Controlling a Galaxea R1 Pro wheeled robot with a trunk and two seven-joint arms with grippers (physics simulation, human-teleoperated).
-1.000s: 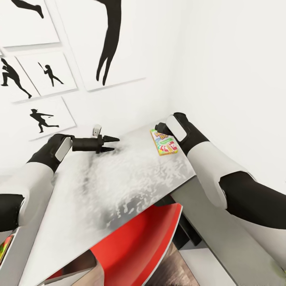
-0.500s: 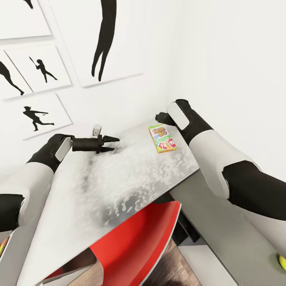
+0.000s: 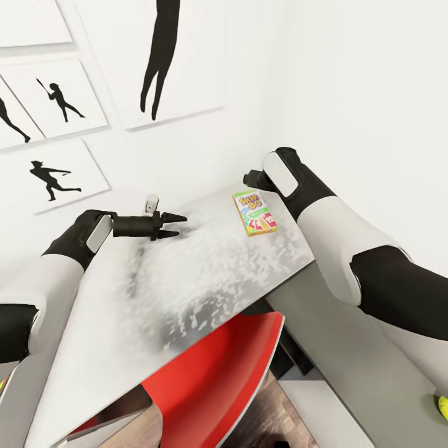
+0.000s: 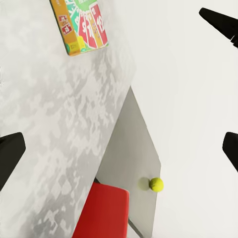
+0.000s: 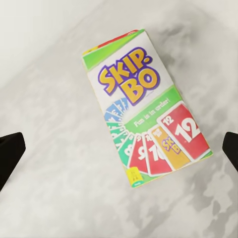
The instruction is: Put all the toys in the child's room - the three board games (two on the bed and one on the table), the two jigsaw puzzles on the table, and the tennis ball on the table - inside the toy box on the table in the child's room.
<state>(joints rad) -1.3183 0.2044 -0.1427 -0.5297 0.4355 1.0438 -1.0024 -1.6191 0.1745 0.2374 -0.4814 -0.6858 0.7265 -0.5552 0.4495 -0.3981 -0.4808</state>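
Note:
An orange-green "Skip-Bo" board game [image 3: 254, 213] lies flat near the far right corner of the table [image 3: 186, 280]. My right gripper [image 3: 252, 180] hovers just behind it, mostly hidden by its own wrist. In the right wrist view the box [image 5: 144, 124] lies between the wide-open fingers of that gripper [image 5: 119, 151], untouched. My left gripper [image 3: 179, 226] hangs open over the table's left part, holding nothing. The left wrist view shows the game box [image 4: 82, 25] ahead. The tennis ball [image 3: 443, 407] rests on a lower grey table section at the right and is also seen from the left wrist [image 4: 156, 184].
A red chair [image 3: 211, 379] is tucked under the table's near edge. White walls close in behind and to the right. Framed black silhouette pictures [image 3: 56, 171] hang on the back wall.
The head view has shifted a little. My right gripper has drawn back and up from the Skip-Bo box, so more of the box shows. The left arm has stayed put.

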